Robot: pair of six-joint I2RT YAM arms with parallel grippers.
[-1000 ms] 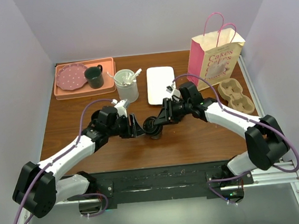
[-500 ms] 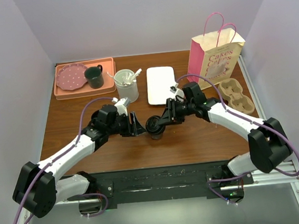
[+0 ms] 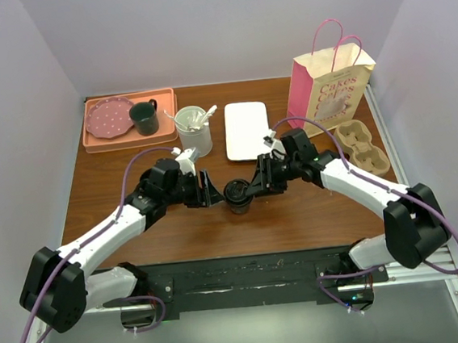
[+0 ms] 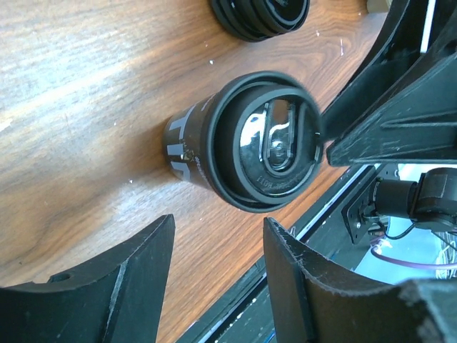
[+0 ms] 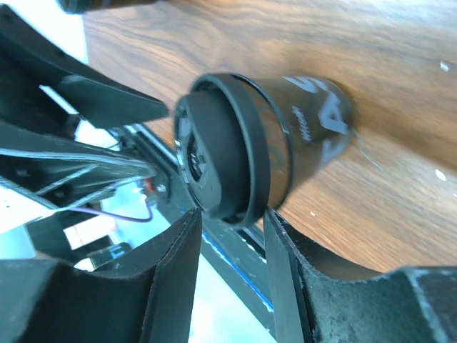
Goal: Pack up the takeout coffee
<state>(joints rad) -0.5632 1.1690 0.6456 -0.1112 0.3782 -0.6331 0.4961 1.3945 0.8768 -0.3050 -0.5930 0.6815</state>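
brown wood table (image 3: 298, 213), pale walls on three sides; stock as follows.

- cup (image 3: 237, 195): black takeout coffee, upright at the table's centre, between the two arms, likely because both can reach it there. not yet in any packing.
- lid (image 4: 275, 139): black, on the cup's mouth. the right wrist view suggests it sits a little askew, so it is probably not pressed home.
- left claw (image 4: 218, 229): wide, holding nothing. it faces the cup's left side with a clear gap, seemingly placed to brace the cup while the lid is seated.
- right claw (image 5: 232, 221): fingers half parted, tips at the lid's near rim. cannot tell whether they pinch the rim or only flank it.
- spare lids (image 4: 260, 14): dark stack on the table beyond the cup.
- carrier (image 3: 362, 149): pulp, wells unfilled, at the right edge, the probable next seat for the cup.
- bag (image 3: 331, 89): pink paper, upright, mouth open, just behind the carrier, apparently the final container.
- tray (image 3: 133, 143): orange, rear left, bearing a pink plate (image 3: 109, 118) and a dark mug (image 3: 144, 117). not part of the order, by the look of it.
- pot (image 3: 194, 130): white, holds stirrers, beside the tray.
- dish (image 3: 246, 129): white, oblong, rear centre.
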